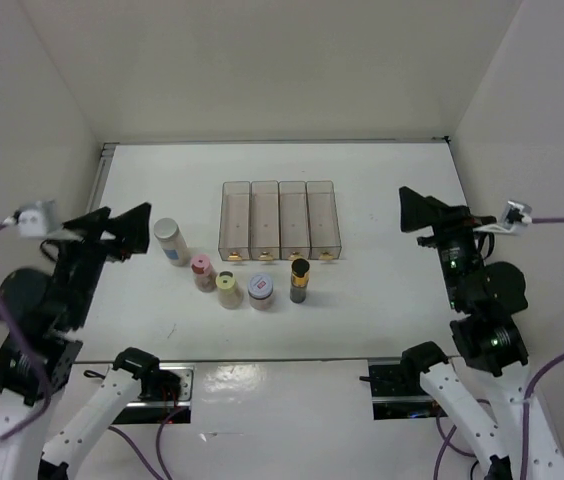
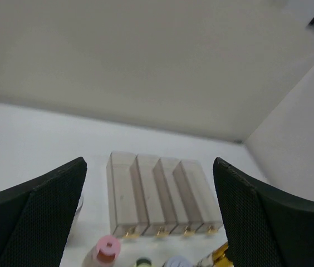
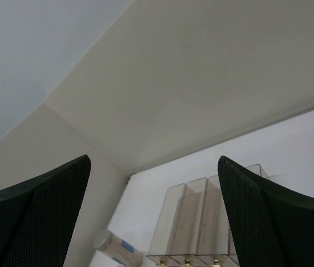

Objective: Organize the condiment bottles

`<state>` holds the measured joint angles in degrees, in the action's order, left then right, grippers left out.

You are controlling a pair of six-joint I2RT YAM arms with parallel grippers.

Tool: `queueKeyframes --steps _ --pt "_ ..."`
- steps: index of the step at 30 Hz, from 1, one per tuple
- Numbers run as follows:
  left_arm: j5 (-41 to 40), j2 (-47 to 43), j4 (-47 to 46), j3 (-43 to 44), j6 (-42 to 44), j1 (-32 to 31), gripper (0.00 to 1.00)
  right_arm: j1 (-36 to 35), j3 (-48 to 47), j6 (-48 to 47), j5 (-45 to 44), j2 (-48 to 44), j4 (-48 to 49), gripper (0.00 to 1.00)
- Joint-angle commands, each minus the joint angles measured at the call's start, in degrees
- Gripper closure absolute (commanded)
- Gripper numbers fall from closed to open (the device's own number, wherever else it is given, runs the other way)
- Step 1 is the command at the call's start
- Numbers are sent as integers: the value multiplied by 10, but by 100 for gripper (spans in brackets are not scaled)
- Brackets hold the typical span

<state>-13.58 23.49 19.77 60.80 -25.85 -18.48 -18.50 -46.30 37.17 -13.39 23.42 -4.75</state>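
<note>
White table (image 1: 382, 300), white enclosure walls. You have the left gripper (image 1: 127, 228) and right gripper (image 1: 409, 210) both spread wide, holding nothing, one at either side. Five condiment bottles (image 1: 228, 289) stand in a loose row just before the clear rack (image 1: 280, 220), outside its compartments.

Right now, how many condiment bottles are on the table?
5, in a row by the rack, left to right: white bottle, pink-capped bottle, yellow-capped bottle, red-rimmed jar, dark bottle. None seems hidden.
</note>
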Motion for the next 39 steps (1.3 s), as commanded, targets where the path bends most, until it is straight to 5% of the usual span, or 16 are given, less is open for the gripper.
queueKeyframes --steps 1,5,15,28,39 --pt "-3 107 83 62 13 -2 0 -4 -53 -67 54 72 19 1" --pt "-35 258 149 127 8 -2 0 -4 -130 -115 90 198 -40 1" --pt "-148 416 208 141 1 10 0 -4 -238 -146 164 449 -87 1" --pt "-44 520 161 105 -4 130 0 -91 -257 -179 178 539 -81 1" --pt "-5 550 135 64 -4 130 0 -133 -262 -184 176 567 -75 1"
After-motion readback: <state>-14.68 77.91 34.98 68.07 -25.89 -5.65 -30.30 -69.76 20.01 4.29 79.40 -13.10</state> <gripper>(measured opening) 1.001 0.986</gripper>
